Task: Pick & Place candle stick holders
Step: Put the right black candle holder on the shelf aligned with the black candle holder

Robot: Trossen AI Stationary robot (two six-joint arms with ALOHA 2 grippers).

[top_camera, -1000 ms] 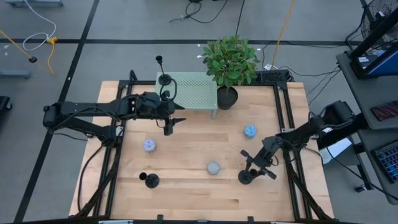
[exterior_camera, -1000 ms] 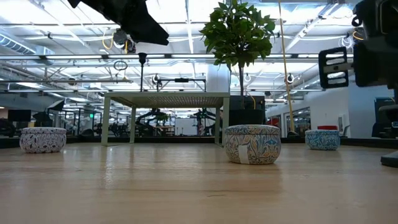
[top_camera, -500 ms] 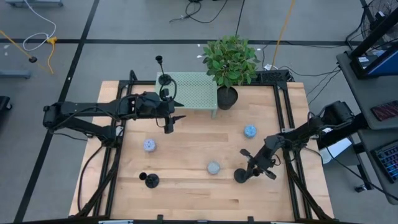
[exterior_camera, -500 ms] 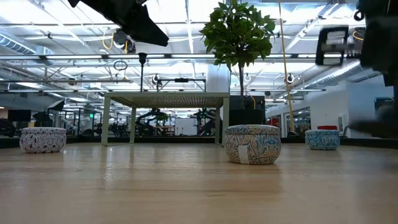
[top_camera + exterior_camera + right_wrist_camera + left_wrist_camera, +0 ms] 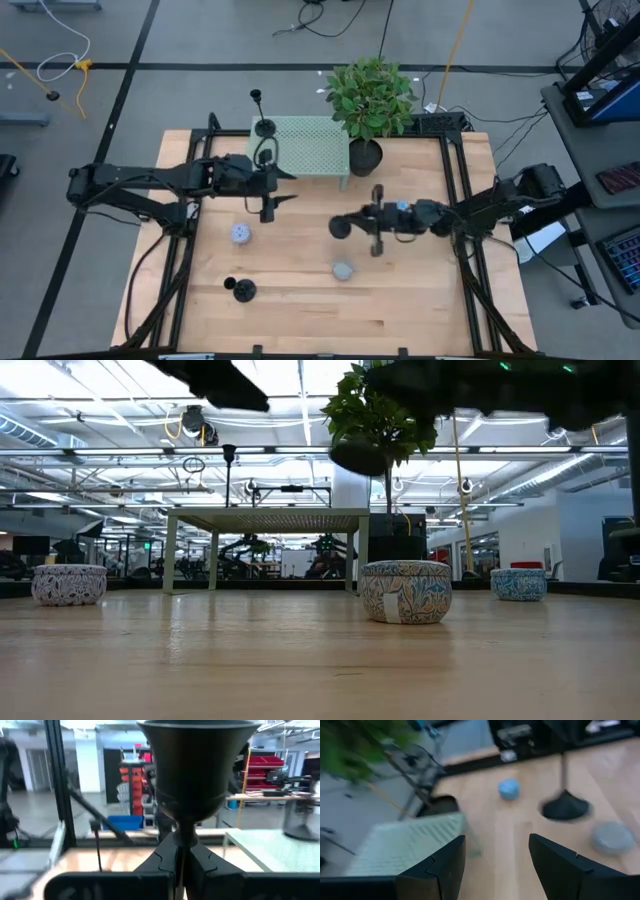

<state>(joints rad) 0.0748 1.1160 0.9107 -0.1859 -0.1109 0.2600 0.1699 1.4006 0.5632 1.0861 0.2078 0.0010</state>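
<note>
My right gripper (image 5: 373, 222) is shut on a black candle stick holder (image 5: 342, 228) above the table's middle; its cup (image 5: 197, 760) fills the right wrist view and its round base (image 5: 360, 456) hangs in the low view. My left gripper (image 5: 270, 196) is open and empty, in front of the green mesh stand (image 5: 305, 145). A second holder (image 5: 263, 126) stands on its base on the stand's left end. A third holder (image 5: 243, 290) stands on its base on the table at the near left. My right gripper pinches the holder's thin stem (image 5: 179, 837) just below the cup, between its two fingers. The fingers reach in roughly level from the table's right and lie across the stem. The holder is lifted clear of the table, and its base (image 5: 340, 228) lies to the left of the fingers.
Three small patterned tins sit on the table (image 5: 300, 320): one at the left (image 5: 240, 233), one near the middle (image 5: 343, 270) and one on the right (image 5: 402, 209), beside my right arm. A potted plant (image 5: 366, 155) stands by the stand's right end.
My right gripper has lifted the holder off the near right of the table and carried it up and toward the table's left and far side, to above the middle. The holder's base has left the table. My left gripper has stayed open by the stand.
</note>
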